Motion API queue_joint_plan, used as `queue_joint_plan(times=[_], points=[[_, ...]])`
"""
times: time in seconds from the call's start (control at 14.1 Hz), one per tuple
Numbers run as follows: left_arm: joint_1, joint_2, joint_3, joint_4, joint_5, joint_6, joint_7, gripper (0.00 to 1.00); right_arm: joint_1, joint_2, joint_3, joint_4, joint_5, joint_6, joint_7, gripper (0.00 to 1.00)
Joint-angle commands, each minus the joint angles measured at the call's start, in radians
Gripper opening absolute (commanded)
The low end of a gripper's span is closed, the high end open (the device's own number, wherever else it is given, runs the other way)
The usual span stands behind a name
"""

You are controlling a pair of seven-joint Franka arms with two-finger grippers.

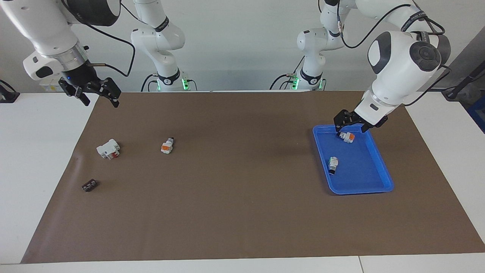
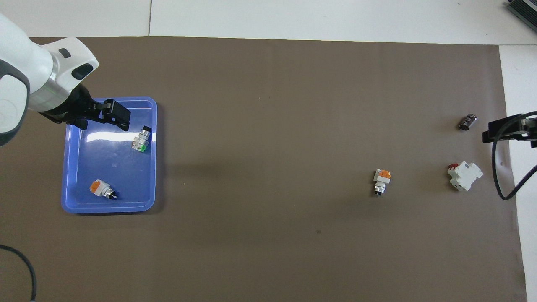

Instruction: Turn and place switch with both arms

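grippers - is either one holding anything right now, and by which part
Nothing is held. The left gripper is open over the blue tray; the switch lies loose in it. The right gripper is open and empty.

Three switches [image 2: 140,139], one tray [image 2: 152,167], one white block [image 2: 465,176], one dark part [image 2: 467,122].
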Motion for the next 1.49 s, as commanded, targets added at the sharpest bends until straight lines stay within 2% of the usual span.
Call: queue_joint_plan(times=[0.0,0.14,0.28,0.42,0.64,1.13,1.42], points=[[-0.018,0.015,0.014,0.061,0.019,-0.061,-0.019,0.99,0.006,-0.041,-0.003,-0.047,-0.013,-0.007,0.013,1.00],[-0.003,-0.055,0.014,0.055,0.022,-0.044,-0.023,1.00,0.006,-0.043,-0.003,-0.053,-0.015,-0.007,0.007,1.00],[0.033,-0.091,0.014,0.042,0.031,-0.043,-0.025,1.00,0.011,-0.041,-0.001,-0.050,-0.022,-0.004,0.007,1.00],[0.046,-0.135,0.015,-0.014,0.028,-0.023,-0.031,1.00,0.031,-0.041,-0.001,-0.047,-0.036,-0.005,0.000,1.00],[0.078,-0.135,0.017,-0.019,0.027,0.057,-0.022,1.00,0.042,-0.039,-0.001,-0.044,-0.050,-0.003,-0.007,1.00],[0.083,-0.132,0.021,-0.017,0.042,0.086,-0.019,1.00,0.057,-0.027,-0.001,0.009,-0.058,-0.011,0.000,1.00],[0.071,-0.135,0.021,-0.022,0.084,0.082,-0.015,1.00,0.057,-0.027,-0.001,-0.002,-0.055,-0.019,0.003,1.00]])
